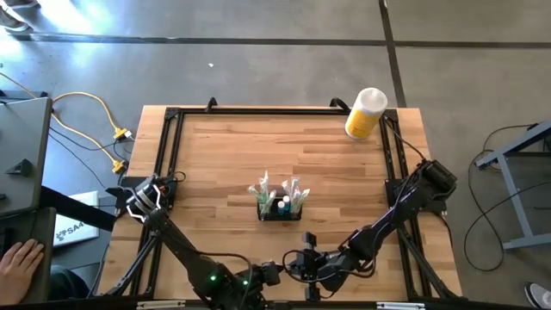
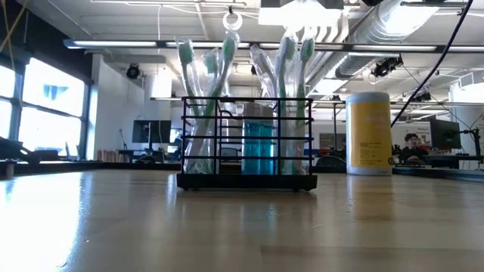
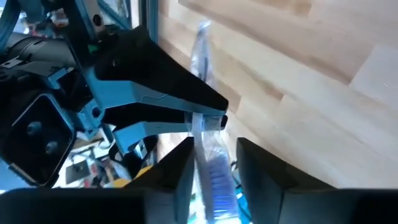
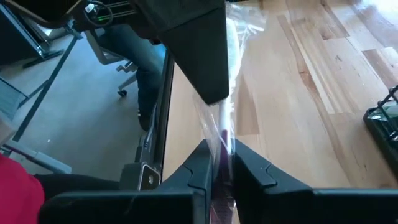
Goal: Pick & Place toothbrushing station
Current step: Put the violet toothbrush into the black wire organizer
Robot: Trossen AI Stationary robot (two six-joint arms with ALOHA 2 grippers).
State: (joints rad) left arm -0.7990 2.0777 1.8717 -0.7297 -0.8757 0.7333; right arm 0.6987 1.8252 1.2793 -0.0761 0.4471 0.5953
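The black mesh organiser (image 1: pixel 280 209) stands on its base at the table's middle and also shows in the low view (image 2: pixel 246 162). It holds several clear-wrapped toothbrushes (image 2: pixel 204 83) and two small blue bottles (image 2: pixel 258 147). Both grippers meet low at the table's near edge, the left gripper (image 1: pixel 275 273) beside the right gripper (image 1: pixel 299 265). Between them is one more clear-wrapped toothbrush (image 3: pixel 208 74). In the left wrist view, my left gripper (image 3: pixel 216 180) is opening around it. In the right wrist view, my right gripper (image 4: pixel 222 168) is shut on it. My left gripper is letting go of the wrapped toothbrush at its bristle end (image 3: pixel 216 177). The brush runs along the fingers and out past their tips. It is clear of the table. My right gripper pinches the wrapped toothbrush (image 4: pixel 222 146) between its two fingers, on the clear wrapper around the brush. In the left wrist view its fingers (image 3: pixel 186 102) lie across the brush near its middle (image 3: pixel 200 121). The brush is clear of the table.
A yellow bottle with a white cap (image 1: pixel 366 112) stands at the far right corner. A black frame (image 1: pixel 172 155) runs along the table's edges. A person's hand (image 1: pixel 19 258) shows off the table at the left. Bare wood lies between the organiser and the grippers.
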